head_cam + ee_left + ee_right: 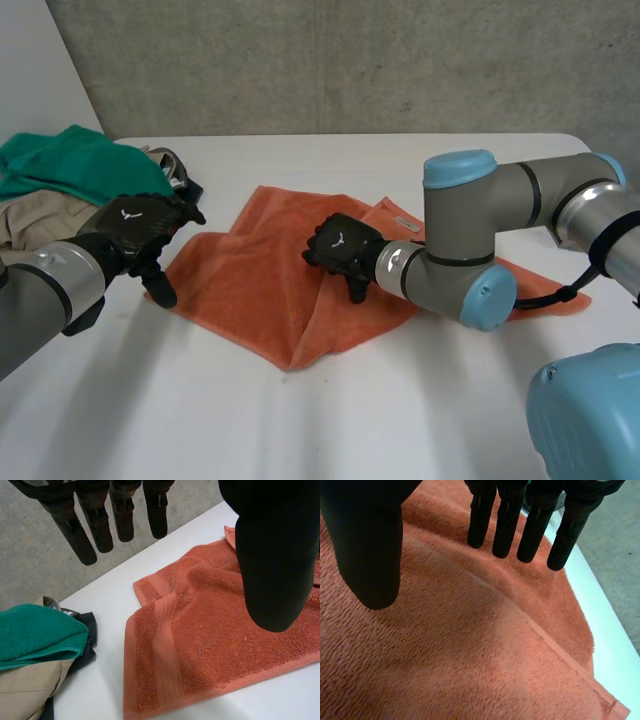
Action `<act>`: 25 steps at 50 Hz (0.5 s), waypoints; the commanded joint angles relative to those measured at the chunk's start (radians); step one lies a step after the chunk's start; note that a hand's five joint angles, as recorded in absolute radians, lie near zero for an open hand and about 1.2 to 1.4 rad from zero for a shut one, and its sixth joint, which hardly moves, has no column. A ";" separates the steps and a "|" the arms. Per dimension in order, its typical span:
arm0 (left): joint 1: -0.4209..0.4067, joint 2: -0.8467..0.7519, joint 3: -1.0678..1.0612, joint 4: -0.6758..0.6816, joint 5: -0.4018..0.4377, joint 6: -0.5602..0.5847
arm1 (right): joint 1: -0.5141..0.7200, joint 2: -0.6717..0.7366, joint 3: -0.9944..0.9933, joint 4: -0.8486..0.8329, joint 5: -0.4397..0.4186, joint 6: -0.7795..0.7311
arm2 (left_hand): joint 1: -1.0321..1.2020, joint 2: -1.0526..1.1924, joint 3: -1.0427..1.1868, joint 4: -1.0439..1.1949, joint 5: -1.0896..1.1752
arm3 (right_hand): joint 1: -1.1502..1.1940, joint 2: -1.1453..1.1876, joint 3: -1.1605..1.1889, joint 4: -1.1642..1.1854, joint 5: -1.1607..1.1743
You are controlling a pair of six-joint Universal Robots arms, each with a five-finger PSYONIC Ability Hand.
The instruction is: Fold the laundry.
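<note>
Orange terry towel (262, 290) lies barely folded mid-frame under black left hand (135, 232) and right hand (340, 250), fingers (120, 515) apart, green-and-beige clothes heap (60, 180) untouched upper left.

You have one rumpled orange terry towel (250, 290), one green terry cloth (70, 165), one beige fabric garment (25, 220) and one dark garment (89, 632) on one white tabletop (300, 420).
</note>
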 commanded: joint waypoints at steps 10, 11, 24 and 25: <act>0.017 -0.007 0.000 0.003 -0.002 0.003 | 0.004 -0.093 -0.001 -0.089 0.013 0.081 | -0.051 -0.029 -0.031 -0.023 -0.011 | 0.861 0.860 0.861 0.859 0.864; 0.019 -0.010 0.000 0.005 -0.002 0.006 | 0.005 -0.134 0.019 -0.103 0.017 0.133 | -0.054 -0.032 -0.034 -0.026 -0.014 | 0.861 0.860 0.861 0.859 0.864; 0.030 -0.175 0.044 0.018 0.002 0.003 | 0.067 -0.432 0.236 -0.155 0.126 0.264 | -0.101 -0.079 -0.081 -0.073 -0.061 | 0.861 0.860 0.861 0.859 0.864; 0.028 -0.187 0.049 0.017 0.002 0.003 | 0.071 -0.443 0.240 -0.155 0.140 0.266 | -0.101 -0.079 -0.081 -0.073 -0.061 | 0.861 0.860 0.861 0.859 0.864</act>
